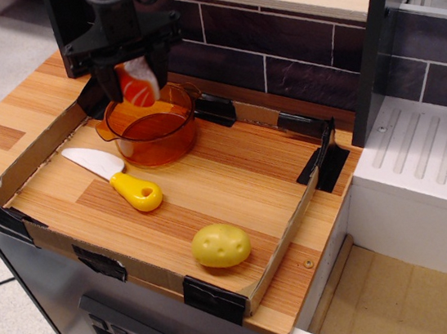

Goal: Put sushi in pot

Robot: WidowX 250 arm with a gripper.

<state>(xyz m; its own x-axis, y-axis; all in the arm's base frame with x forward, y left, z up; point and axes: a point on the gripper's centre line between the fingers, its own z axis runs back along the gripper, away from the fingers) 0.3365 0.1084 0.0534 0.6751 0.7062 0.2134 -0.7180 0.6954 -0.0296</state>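
Note:
The sushi, an orange and white toy nigiri, hangs between the fingers of my black gripper. The gripper is shut on it and holds it just above the far left rim of the pot. The pot is a round transparent orange saucepan with a small lip on its left side, standing at the back left of the wooden tray. The inside of the pot shows nothing in it.
A white knife with a yellow handle lies in front of the pot. A yellow potato sits near the tray's front edge. Cardboard walls with black tape ring the tray. A dark brick backsplash stands behind, a white drainer to the right.

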